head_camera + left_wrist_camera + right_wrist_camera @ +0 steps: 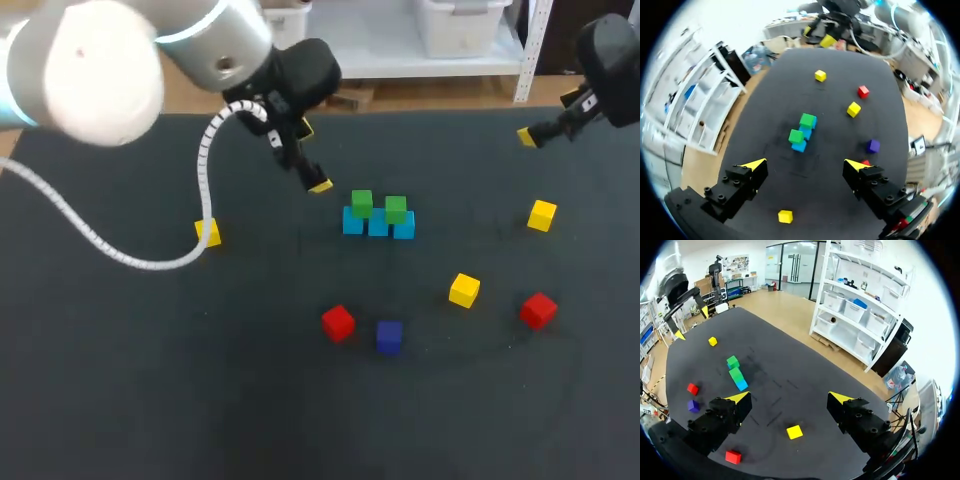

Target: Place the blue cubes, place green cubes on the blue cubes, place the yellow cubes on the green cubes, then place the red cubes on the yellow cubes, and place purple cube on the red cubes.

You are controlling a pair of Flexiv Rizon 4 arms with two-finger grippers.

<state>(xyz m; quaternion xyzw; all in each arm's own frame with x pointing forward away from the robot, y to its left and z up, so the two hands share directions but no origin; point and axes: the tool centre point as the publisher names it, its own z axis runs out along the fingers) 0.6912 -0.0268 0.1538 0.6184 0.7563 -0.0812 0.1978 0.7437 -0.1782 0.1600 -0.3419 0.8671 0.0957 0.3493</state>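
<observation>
Three blue cubes (378,224) stand in a row mid-table, with two green cubes (362,203) (396,209) on top of them. Yellow cubes lie at the left (208,232), the right (542,215) and the near right (464,290). Two red cubes (338,323) (538,310) and a purple cube (389,336) sit nearer the front. My left gripper (312,157) (805,164) hangs open and empty, behind and left of the stack (800,134). My right gripper (548,117) (789,397) is open and empty above the far right, with a yellow cube (794,432) below it.
The dark table top (150,380) reaches to its far edge just behind both grippers. A white ribbed cable (205,170) loops down from my left arm over the left yellow cube's area.
</observation>
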